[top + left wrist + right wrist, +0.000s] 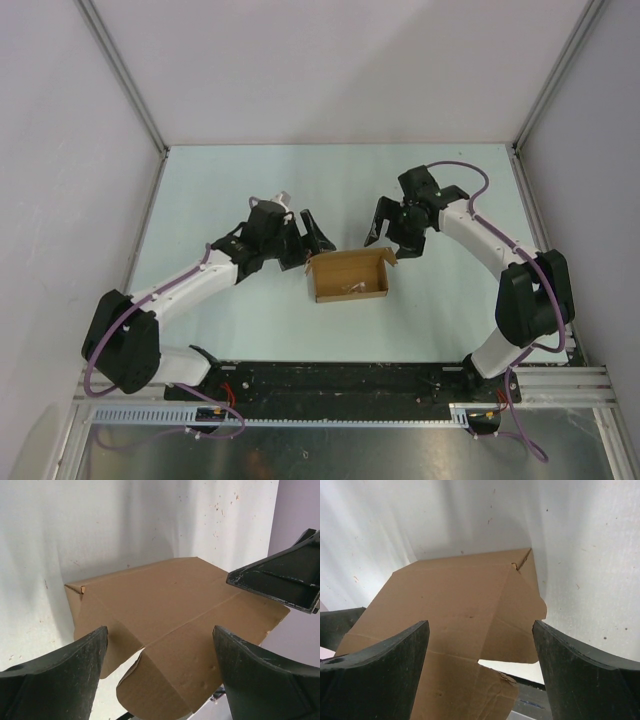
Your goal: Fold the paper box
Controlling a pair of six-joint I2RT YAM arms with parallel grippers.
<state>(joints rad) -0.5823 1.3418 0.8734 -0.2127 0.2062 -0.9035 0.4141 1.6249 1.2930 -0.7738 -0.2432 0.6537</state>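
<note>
Nearest the overhead camera, the black mounting rail (340,385) runs along the near edge of the bench (250,170) and carries both arm bases. Left side: the left arm (180,285) reaches from the near-left corner toward the middle of the bench. The left gripper (322,240) is released, its jaws spread wide with nothing grasped, and it sits just beside the far-left corner of the paper box (348,275); whether it touches cannot be told. Centre: the paper box stands on the bench slightly nearer the near edge than the far one, midway between the left and right edges. It is plain brown, its top is open with the walls raised, and a flap at its far-right corner splays outward. The left wrist view shows the box's (165,610) creased outer panel and rounded flaps between the two dark fingers (60,675), with the right gripper (275,582) hanging over the box's far end. Right side: the right gripper (395,243) is likewise released, its jaws wide and holding nothing, close to the box's far-right corner. Its own wrist camera shows cardboard (455,605) between parted fingers (585,675). The right arm (490,240) curves back to the near-right corner
</note>
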